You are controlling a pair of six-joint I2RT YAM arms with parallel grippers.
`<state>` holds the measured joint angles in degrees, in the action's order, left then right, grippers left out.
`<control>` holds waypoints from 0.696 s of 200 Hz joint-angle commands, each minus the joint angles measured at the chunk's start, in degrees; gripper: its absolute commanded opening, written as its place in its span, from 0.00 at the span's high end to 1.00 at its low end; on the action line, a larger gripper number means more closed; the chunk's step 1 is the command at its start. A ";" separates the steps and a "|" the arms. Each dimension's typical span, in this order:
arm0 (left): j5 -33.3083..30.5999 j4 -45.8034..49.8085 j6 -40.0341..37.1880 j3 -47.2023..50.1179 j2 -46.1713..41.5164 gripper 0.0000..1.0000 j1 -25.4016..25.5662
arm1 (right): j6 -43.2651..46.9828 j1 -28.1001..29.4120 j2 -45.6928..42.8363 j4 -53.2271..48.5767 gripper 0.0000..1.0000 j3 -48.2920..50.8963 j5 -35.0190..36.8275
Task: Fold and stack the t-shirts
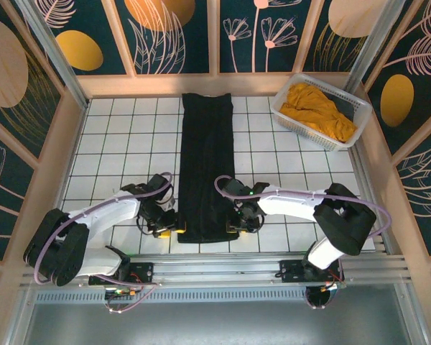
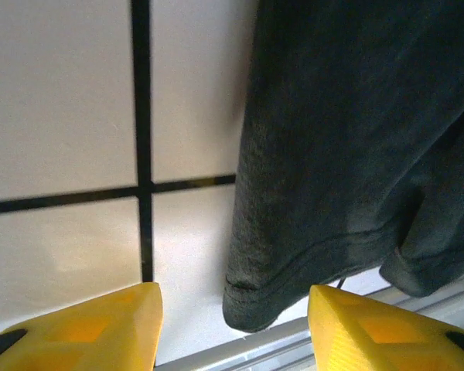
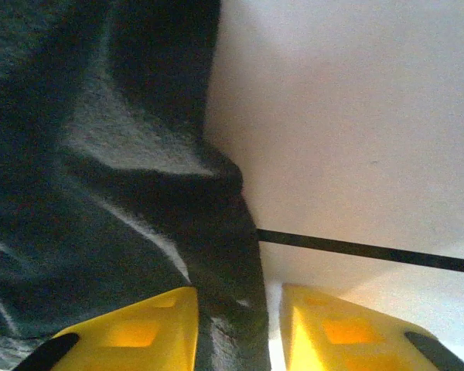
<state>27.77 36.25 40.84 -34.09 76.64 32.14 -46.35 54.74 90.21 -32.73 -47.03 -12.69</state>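
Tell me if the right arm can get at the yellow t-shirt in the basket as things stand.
Probably yes, at a stretch. The yellow t-shirt lies in the open white basket on the right arm's side, with bare tiles between. But the right hand straddles the hem of the black t-shirt.

White lattice basket in the far right corner of the tiled table — floral panels behind.

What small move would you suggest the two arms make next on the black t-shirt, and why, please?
I would probably close on the cloth now. The black t-shirt lies folded into a long strip, and the left gripper and right gripper each straddle a near hem corner with jaws open, so a pinch seems needed before any lift.
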 commanded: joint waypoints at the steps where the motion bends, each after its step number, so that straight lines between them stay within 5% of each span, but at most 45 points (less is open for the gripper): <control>1: 4.78 -5.81 2.39 1.30 2.45 0.48 1.40 | -2.42 2.39 2.69 5.12 0.77 -0.39 -4.35; 36: 6.94 -11.40 4.13 0.92 6.64 0.60 2.16 | -2.20 2.39 1.26 5.02 0.94 -0.19 -5.06; 74: 5.38 -10.96 4.60 -0.70 6.29 1.00 2.16 | -2.53 1.89 -1.53 3.41 1.00 -0.43 -3.81; 139: -2.71 -1.70 5.98 -11.08 -1.89 1.00 -0.91 | -2.88 -5.11 -8.47 -2.67 1.00 -6.43 -1.46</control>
<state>28.91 32.75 45.36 -40.64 77.84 33.74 -48.84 53.10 84.58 -31.73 -48.62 -15.92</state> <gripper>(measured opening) 0.053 0.051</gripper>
